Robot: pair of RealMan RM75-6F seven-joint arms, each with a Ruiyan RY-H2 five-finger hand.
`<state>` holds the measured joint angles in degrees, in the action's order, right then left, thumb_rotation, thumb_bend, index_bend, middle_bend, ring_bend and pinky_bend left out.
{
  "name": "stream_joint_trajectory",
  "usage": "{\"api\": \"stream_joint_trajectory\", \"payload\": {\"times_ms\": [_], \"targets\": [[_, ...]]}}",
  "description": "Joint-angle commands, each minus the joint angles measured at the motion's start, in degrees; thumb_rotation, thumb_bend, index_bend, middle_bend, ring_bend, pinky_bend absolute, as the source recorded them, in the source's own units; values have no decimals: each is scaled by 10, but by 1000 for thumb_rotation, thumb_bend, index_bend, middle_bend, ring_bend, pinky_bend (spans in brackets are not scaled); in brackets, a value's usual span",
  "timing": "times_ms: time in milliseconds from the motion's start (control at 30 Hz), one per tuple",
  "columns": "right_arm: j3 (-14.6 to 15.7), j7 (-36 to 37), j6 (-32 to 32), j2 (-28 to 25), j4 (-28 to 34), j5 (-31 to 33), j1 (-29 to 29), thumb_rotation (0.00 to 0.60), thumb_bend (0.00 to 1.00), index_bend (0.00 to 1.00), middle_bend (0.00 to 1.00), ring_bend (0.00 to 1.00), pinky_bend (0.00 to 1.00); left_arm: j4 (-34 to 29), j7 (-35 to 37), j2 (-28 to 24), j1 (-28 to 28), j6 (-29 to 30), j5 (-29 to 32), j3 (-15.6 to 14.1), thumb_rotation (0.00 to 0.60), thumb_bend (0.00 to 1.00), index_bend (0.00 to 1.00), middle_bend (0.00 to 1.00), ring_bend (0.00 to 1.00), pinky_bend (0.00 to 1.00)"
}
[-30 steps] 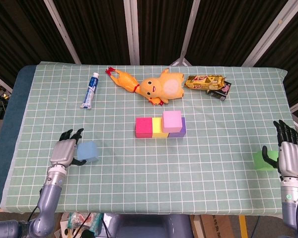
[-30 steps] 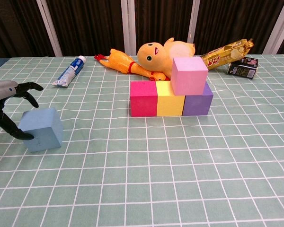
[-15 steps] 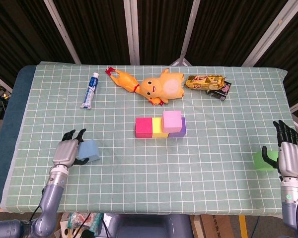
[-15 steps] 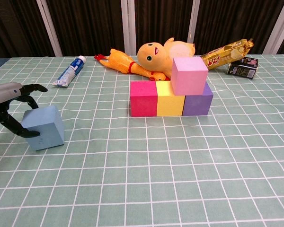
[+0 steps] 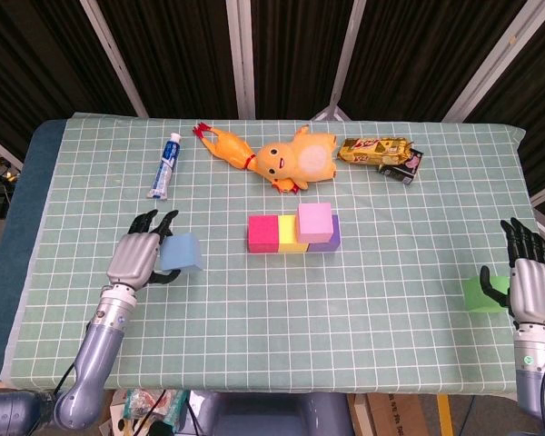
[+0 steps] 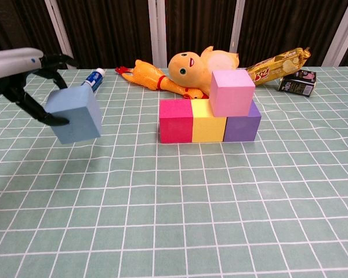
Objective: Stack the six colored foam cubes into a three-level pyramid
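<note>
Where a second ago my left hand [image 5: 136, 257] was low at the left edge of the chest view, curled round the blue cube [image 6: 74, 114] as it sat on the table [image 5: 363, 300], the cube now hangs clear of the cloth at the left of that view, tilted, with its shadow on the checks below it. I have it gripped, thumb against the near face and fingers against the far face, so the pick-up is made and the cube is moving up and toward the centre of the frame. In the head view it shows just right of my hand, left of centre, well apart from the stack. That stack sits in the middle of the table: a red cube [image 5: 262, 232], a yellow cube [image 5: 288, 234] and a purple cube [image 5: 324, 240] touching in a row, with a pink cube [image 5: 314, 219] on the second level, over the yellow and purple ones. The gap beside the pink cube, over red and yellow, is where I judge this blue one belongs, and its tilt will need levelling before I set it down. My right hand [image 5: 532, 289] has not moved; it rests at the far right edge of the head view, fingers straight and apart, holding nothing, with the green cube [image 5: 480, 292] just beside it, unmoved and presumably left for the top.
</note>
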<state>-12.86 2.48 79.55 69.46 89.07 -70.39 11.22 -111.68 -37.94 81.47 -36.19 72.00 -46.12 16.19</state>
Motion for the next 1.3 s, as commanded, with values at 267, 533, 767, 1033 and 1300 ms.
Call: {"api": "stream_joint_trajectory", "payload": {"times_ms": [267,533,767,1033,1300], "targets": [[-2,0,3,3,-8,-6,0,600,477,0,0,0,0,-3,-74,-2,-105,-30,110,69,600,367,0,424,33,30],[-2,-8,10,9,-19,-13,1,600,468,0,0,0,0,47,-111,29,-184,-49,173,87,600,364,0,424,33,30],[-4,-6,3,9,-18,-7,0,600,468,0,0,0,0,102,-133,57,-243,-58,225,98,600,363,0,424,33,30],[-3,-8,0,10,-17,-8,1,600,467,0,0,0,0,175,-141,104,-296,-61,265,101,600,363,0,424,33,30],[-4,-5,-5,10,-18,-4,1,600,467,0,0,0,0,233,-136,140,-330,-72,288,102,600,363,0,424,33,30]]}}
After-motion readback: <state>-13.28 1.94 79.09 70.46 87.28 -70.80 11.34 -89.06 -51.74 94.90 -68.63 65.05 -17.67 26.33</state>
